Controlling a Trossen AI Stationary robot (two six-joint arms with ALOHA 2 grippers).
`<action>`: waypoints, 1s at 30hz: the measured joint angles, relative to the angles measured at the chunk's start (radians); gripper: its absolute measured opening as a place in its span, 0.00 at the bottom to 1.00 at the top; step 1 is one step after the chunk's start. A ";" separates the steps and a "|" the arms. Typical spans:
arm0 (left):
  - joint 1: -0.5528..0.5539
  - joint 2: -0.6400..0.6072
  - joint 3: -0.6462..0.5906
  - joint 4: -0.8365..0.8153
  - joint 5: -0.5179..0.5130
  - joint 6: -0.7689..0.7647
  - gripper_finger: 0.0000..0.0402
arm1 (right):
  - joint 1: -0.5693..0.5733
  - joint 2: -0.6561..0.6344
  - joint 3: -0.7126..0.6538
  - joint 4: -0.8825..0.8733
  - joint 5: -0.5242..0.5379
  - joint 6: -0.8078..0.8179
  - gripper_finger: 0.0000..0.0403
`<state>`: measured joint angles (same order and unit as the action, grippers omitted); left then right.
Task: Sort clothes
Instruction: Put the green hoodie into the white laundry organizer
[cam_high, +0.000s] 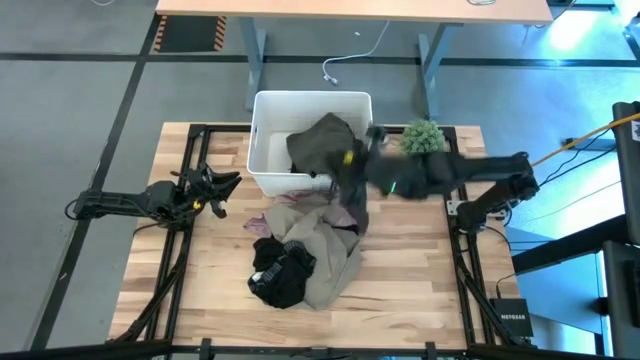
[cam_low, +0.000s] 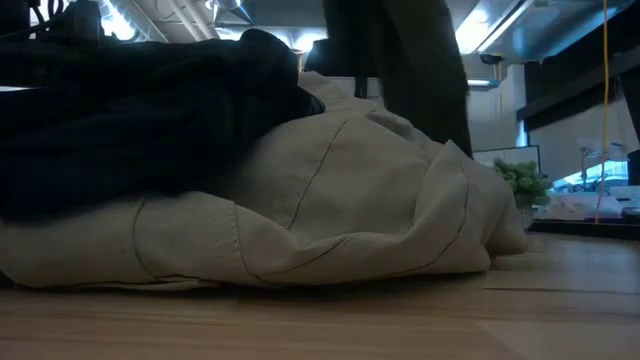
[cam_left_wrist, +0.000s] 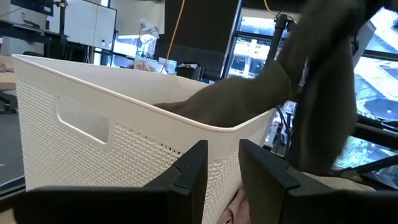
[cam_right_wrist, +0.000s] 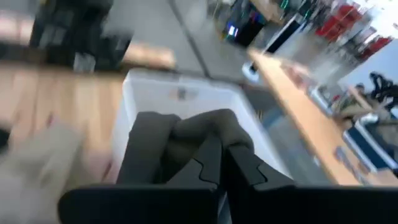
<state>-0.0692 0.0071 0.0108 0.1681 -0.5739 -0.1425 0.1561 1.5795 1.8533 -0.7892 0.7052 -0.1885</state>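
My right gripper (cam_high: 352, 160) hangs above the white tub's (cam_high: 262, 150) near right corner, shut on a large dark olive-green garment (cam_high: 322, 140). In the right wrist view the gripper (cam_right_wrist: 217, 167) and the garment (cam_right_wrist: 177, 140) show above the tub (cam_right_wrist: 186, 93). On the table before the tub lie a beige garment (cam_high: 330, 255), a black one (cam_high: 283, 275) on top of it, and a pink one (cam_high: 292, 200). My left gripper (cam_high: 222, 188) waits open at the table's left, its fingers (cam_left_wrist: 198, 165) pointing at the tub's wall (cam_left_wrist: 93, 124). My right gripper pinches a bunched fold of the olive garment (cam_right_wrist: 202, 142) between its two fingers, which come slanting down from the table's right. The garment is raised: one part (cam_left_wrist: 236, 106) drapes into the tub over its rim, and another (cam_high: 356, 208) hangs down toward the pile.
A small green plant (cam_high: 424, 136) stands right of the tub, close under my right arm (cam_high: 470, 172). In the low view the beige garment (cam_low: 350, 200) and the black one (cam_low: 130, 120) fill the foreground. Bare wood (cam_high: 420, 280) lies at the table's near right and near left.
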 joint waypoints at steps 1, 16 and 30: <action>0.000 0.000 0.000 0.001 -0.002 0.000 0.21 | -0.031 0.000 0.030 0.028 -0.027 -0.036 0.02; 0.000 0.000 0.000 0.000 -0.014 0.028 0.21 | -0.422 0.044 0.115 0.356 -0.245 -0.064 0.08; 0.000 0.000 0.000 -0.001 -0.015 0.023 0.21 | -0.426 0.085 0.207 -0.152 -0.256 0.085 0.54</action>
<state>-0.0692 0.0072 0.0107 0.1669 -0.5892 -0.1196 -0.2698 1.6648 2.0602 -0.9408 0.4495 -0.1035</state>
